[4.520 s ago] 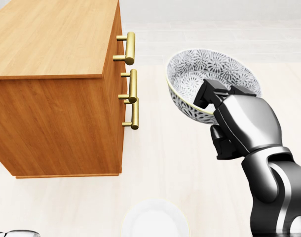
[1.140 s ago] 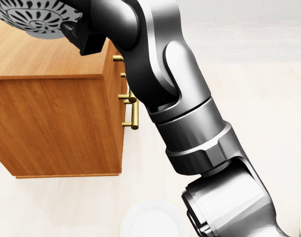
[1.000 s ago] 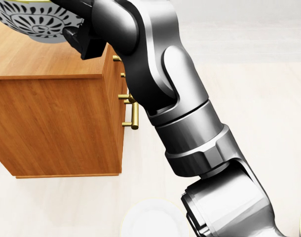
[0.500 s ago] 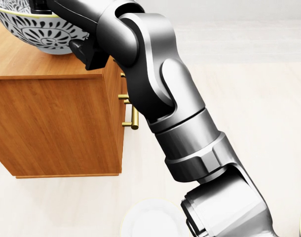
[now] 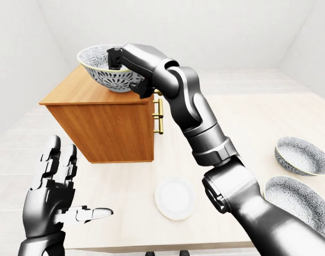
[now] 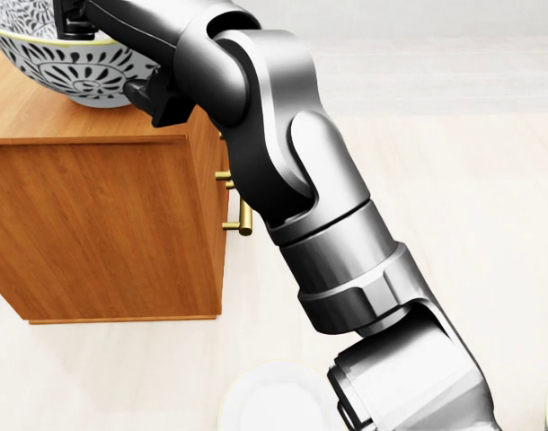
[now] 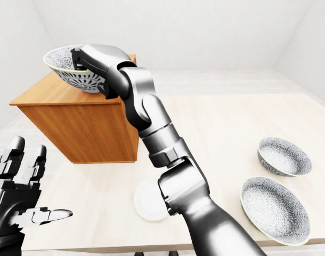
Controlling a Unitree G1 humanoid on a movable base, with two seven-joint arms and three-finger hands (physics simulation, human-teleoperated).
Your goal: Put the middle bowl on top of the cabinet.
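Observation:
The patterned bowl [image 5: 105, 76] with a pale rim sits upright over the wooden cabinet's top [image 5: 72, 92], at the upper left of the left-eye view. My right hand [image 5: 116, 57] is shut on its rim, one finger inside and the others [image 6: 163, 97] on the outer wall. The bowl's base is at or just above the wood; I cannot tell whether it touches. My right arm crosses the head view and hides the upper part of the cabinet's drawer side. My left hand [image 5: 57, 188] hangs open and empty at the lower left.
Brass handles [image 6: 242, 216] stick out of the cabinet's right face. A white plate [image 5: 175, 198] lies on the pale table below the cabinet. Two more patterned bowls, one [image 7: 284, 156] above the other [image 7: 274, 209], stand at the table's right.
The bowl came from the right of the cabinet to above its top. Over the last second it has levelled and sunk towards the wood, still held in my right hand.

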